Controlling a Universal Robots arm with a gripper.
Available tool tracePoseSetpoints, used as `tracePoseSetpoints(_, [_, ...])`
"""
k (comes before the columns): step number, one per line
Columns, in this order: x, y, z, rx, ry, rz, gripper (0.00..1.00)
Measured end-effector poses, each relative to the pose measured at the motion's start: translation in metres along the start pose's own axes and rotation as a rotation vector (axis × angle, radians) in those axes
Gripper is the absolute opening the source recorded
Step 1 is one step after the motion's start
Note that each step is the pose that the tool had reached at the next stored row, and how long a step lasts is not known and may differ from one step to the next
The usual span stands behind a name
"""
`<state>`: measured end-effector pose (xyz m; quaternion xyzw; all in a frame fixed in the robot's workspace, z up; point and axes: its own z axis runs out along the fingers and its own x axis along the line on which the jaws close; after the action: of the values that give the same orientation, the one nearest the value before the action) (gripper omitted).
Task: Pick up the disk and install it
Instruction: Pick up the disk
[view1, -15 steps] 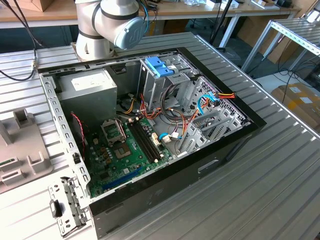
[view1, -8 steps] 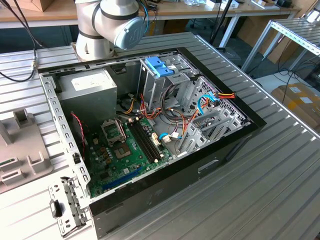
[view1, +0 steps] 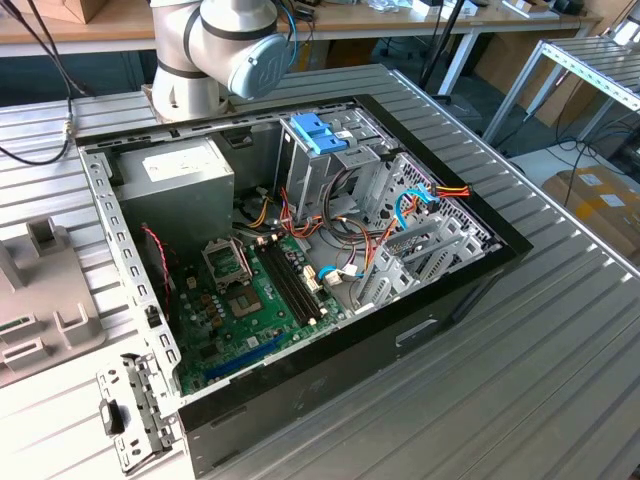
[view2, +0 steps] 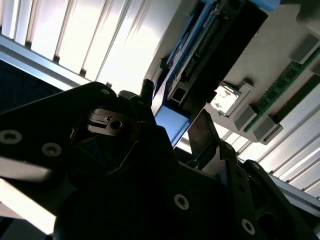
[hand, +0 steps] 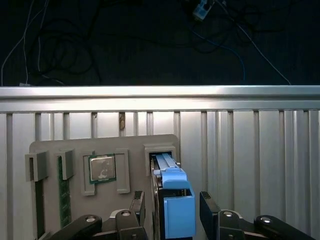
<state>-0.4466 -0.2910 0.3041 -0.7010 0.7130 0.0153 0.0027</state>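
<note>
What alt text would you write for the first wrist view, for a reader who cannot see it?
The open end effector straddles the disk, which stands on edge with a light-blue rail in a slot of a grey holder. The holder lies on a ribbed metal table and also carries a processor chip and a memory stick.

One disk (view2: 200, 55), one processor chip (hand: 102, 167), one memory stick (hand: 64, 195).
</note>
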Motion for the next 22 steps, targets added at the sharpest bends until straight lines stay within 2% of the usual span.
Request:
tracePoseSetpoints(11, [0.0002,-0.0013,0.0105,-0.0002,0.0009,-0.007,0.56])
tracePoseSetpoints(19, [0.0003,-0.0013,0.0111,-0.0003,0.0009,-0.007,0.56])
tracePoseSetpoints(20, [0.0002,-0.0013,0.0111,-0.0003,0.0009,-0.007,0.48])
tracePoseSetpoints(22, [0.0003,-0.0013,0.0111,-0.0003,0.0010,-0.007,0.48])
